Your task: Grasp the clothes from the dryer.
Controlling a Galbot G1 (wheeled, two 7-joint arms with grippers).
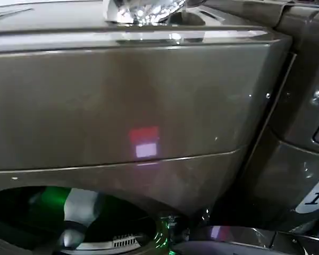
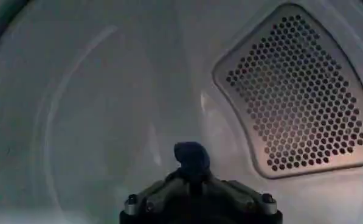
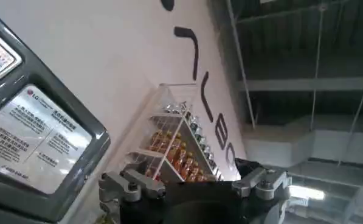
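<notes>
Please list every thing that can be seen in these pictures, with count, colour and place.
dryer: one, bronze-brown, filling the head view; round opening at its lower edge.
drum: one, pale grey, around the left gripper.
perforated vent panel: one, grey, on the drum's back wall.
dark navy cloth: one small piece, at the left gripper's tip.
sticker marked 1: one, white, right of the dryer.
display rack of bottles: one, clear, against a white wall.
left gripper: inside the drum.
right gripper: raised, away from the dryer.

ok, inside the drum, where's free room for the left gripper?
Free: the bare drum wall beside the perforated vent panel, nothing lying on it. Crowded only at the left gripper, where a navy bit of the clothes sits; right gripper is outside.
</notes>
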